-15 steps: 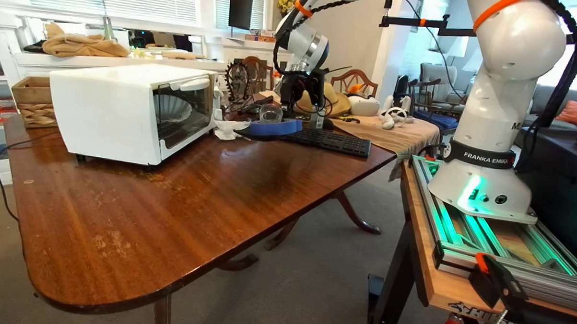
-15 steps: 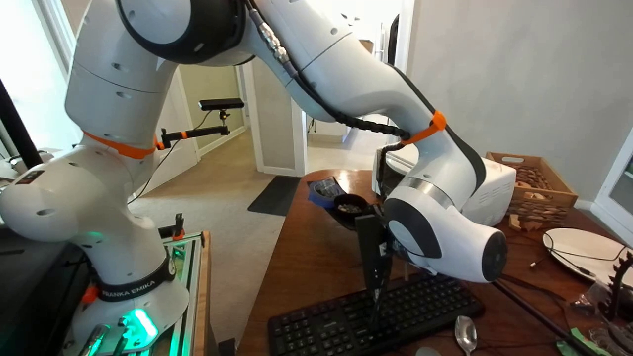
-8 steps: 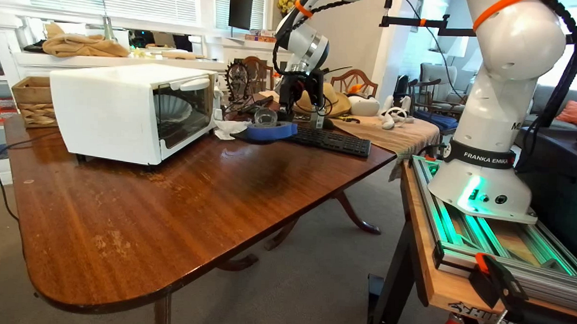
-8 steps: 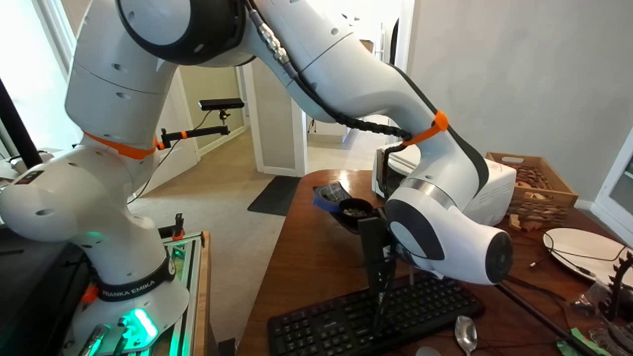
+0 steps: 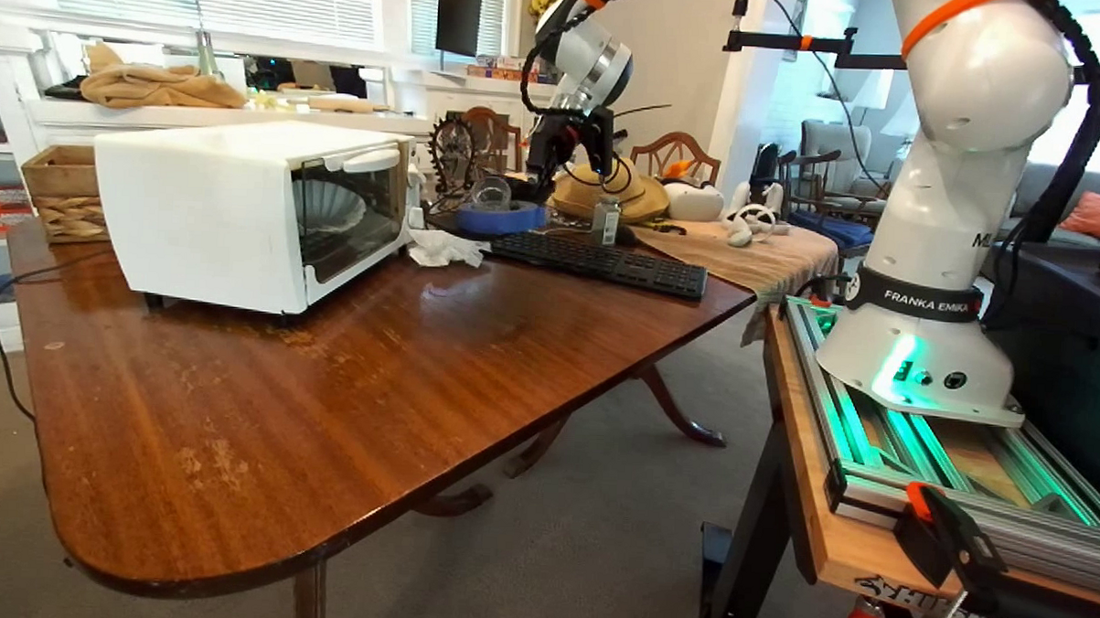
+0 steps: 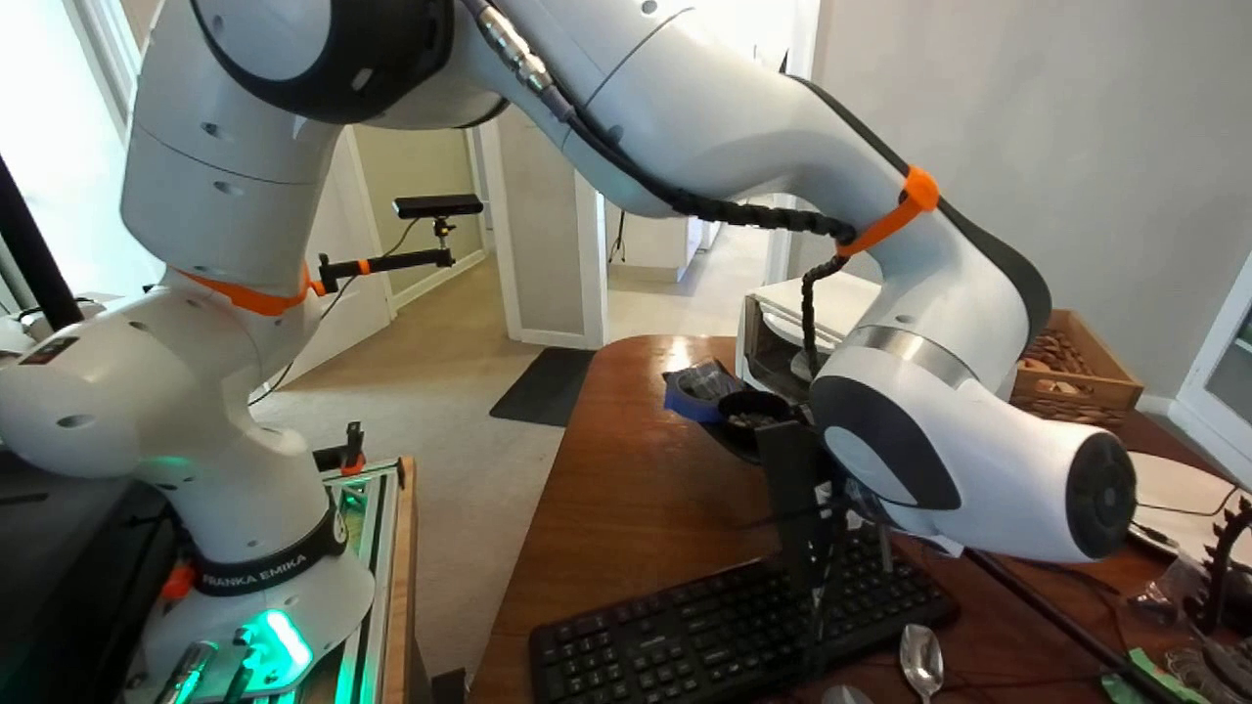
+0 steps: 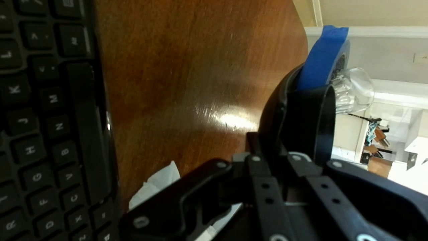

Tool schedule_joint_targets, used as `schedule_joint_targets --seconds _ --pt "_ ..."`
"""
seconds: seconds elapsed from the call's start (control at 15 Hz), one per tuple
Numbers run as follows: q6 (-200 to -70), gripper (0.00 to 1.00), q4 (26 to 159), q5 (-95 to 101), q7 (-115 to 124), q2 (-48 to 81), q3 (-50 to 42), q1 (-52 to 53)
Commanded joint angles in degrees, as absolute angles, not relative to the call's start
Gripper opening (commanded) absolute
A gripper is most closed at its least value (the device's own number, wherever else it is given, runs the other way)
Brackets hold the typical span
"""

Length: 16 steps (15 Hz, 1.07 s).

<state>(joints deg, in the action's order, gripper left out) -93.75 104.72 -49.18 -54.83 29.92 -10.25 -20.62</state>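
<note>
We see a big brown table [image 5: 327, 411], and a long white robot arm [image 6: 685, 127] bends down over it. On the table we find a white oven [image 5: 196, 223]. A brown basket [image 5: 65, 182] sits just beside the oven. Under the arm lies a wide black keyboard [image 6: 685, 636]. Off to the side, in an exterior view, we spot a white plate [image 6: 1174, 479].

We find the pincer [image 7: 270, 149] clenched, and it pinches a black dish [image 7: 272, 110] by the edge. The dish is up in the air over the table, close to the keyboard. On the dish we see a fat ring of blue tape [image 7: 322, 58], on the side away from the pincer. Some crumpled white paper [image 5: 447, 248] lies on the table, near the end of the keyboard. A black cup [image 7: 302, 117] is on the dish too, between the blue tape and the pincer, and we cannot tell if it is part of the dish. A clear cup [image 7: 356, 88] pokes out of the middle of the blue tape. A little jar [image 5: 606, 221] stands near the keyboard, and we see a shiny spoon [image 6: 921, 660] lying just beside the keyboard. In an exterior view we also see tiny pale bits [image 6: 751, 421] inside the black cup.
</note>
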Motion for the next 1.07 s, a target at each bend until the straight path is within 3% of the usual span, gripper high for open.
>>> schedule_joint_targets --seconds 0.0,0.8,0.87,1.0 --pt "-87.18 0.02 99.05 -47.46 -52.22 30.19 -9.76 -22.43" --pt "-73.19 0.02 78.40 -49.17 -46.24 36.09 -8.46 -25.28" --pt "-77.12 0.09 83.84 -47.64 -48.97 33.45 -8.97 -24.17" --pt "-76.38 0.09 81.12 -47.68 -47.75 34.40 -8.66 -24.60"
